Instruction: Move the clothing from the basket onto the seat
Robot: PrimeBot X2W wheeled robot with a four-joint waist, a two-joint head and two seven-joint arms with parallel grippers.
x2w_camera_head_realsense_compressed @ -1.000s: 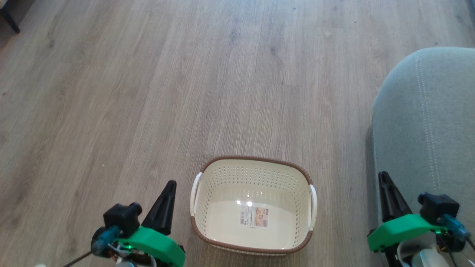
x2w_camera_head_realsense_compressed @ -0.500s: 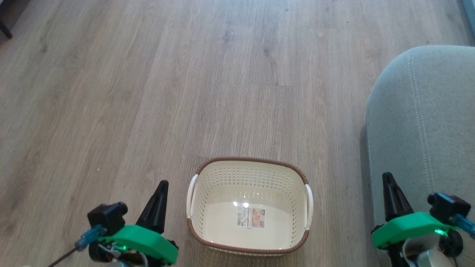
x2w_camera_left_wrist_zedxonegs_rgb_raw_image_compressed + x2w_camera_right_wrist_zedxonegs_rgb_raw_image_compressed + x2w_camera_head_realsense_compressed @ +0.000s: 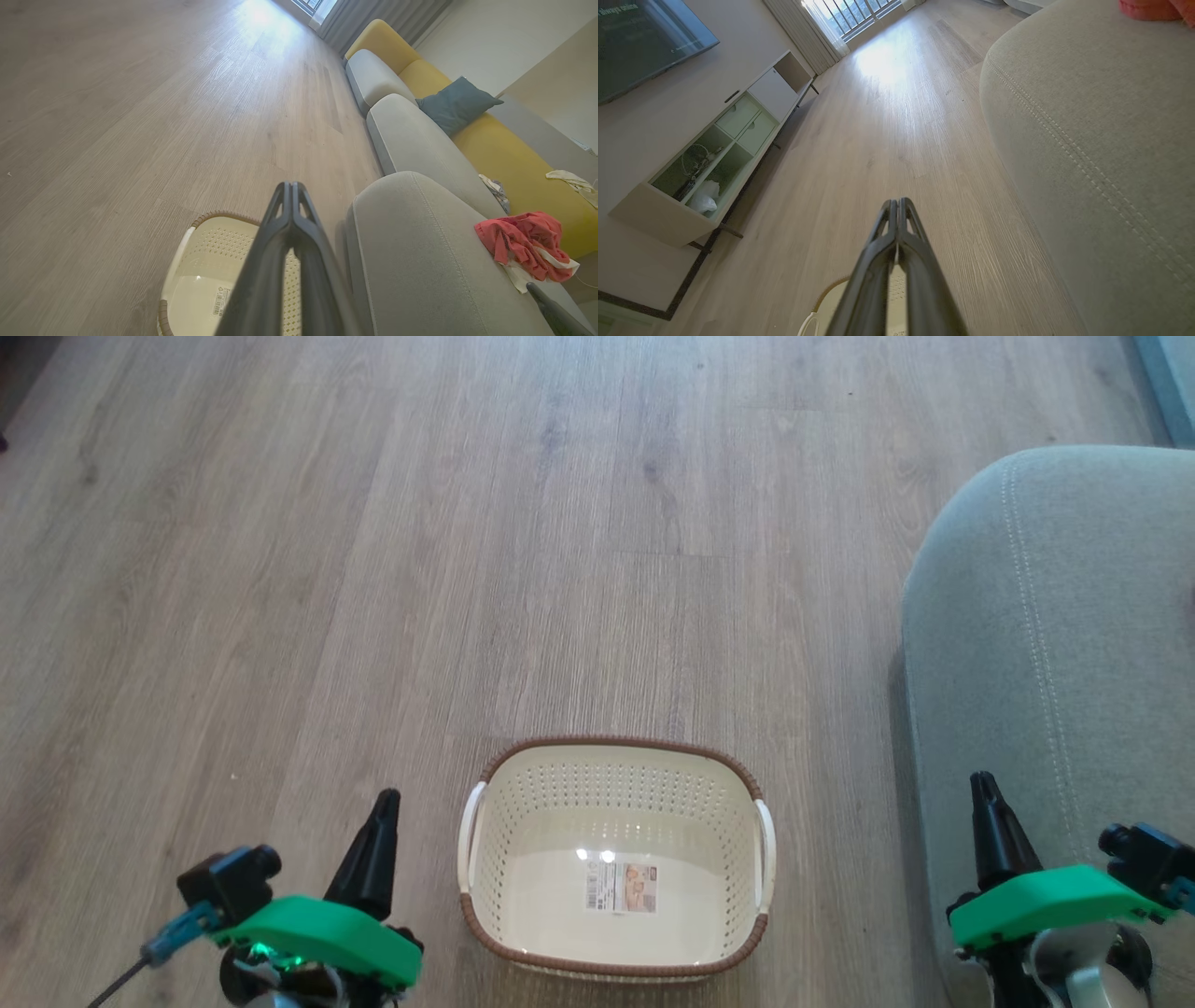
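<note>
"Fingers point(image 3: 268, 270) first: how do they stand?"

"Pressed together on both arms, with nothing between them. The left gripper point(image 3: 385, 800) sits at 7 o'clock in the head view and the right gripper point(image 3: 980, 782) at 5 o'clock. Both tips point toward 12."

"And the basket?"

"The basket point(image 3: 611, 744) stands on the floor point(image 3: 373, 569) at 6 o'clock, between the two grippers and touching neither. The left gripper is just beside its left handle. The right gripper is well apart from it, in front of the seat point(image 3: 1055, 616). The basket's bare bottom shows a label point(image 3: 621, 887)."

"Where is the clothing?"

"On the seat, which takes the 3 o'clock side of the head view, near the basket but apart from it. In the left wrist view the clothing point(image 3: 523, 242) lies at 4 o'clock, a crumpled red heap with white trim, close to the yellow backrest point(image 3: 504, 154). In the right wrist view a red edge of it peeks in at 1 o'clock, on top of the seat."

"Does either gripper touch the fabric?"

"Both are well apart from the red heap. Whether the right gripper touches the seat, I cannot tell."

"Anything else around?"

"A blue pillow point(image 3: 455, 105) leans on the backrest at 2 o'clock in the left wrist view. In the right wrist view a pale cabinet point(image 3: 728, 140) stands at 9 o'clock, with a dark screen point(image 3: 640, 37) above it at 10 o'clock."
</note>
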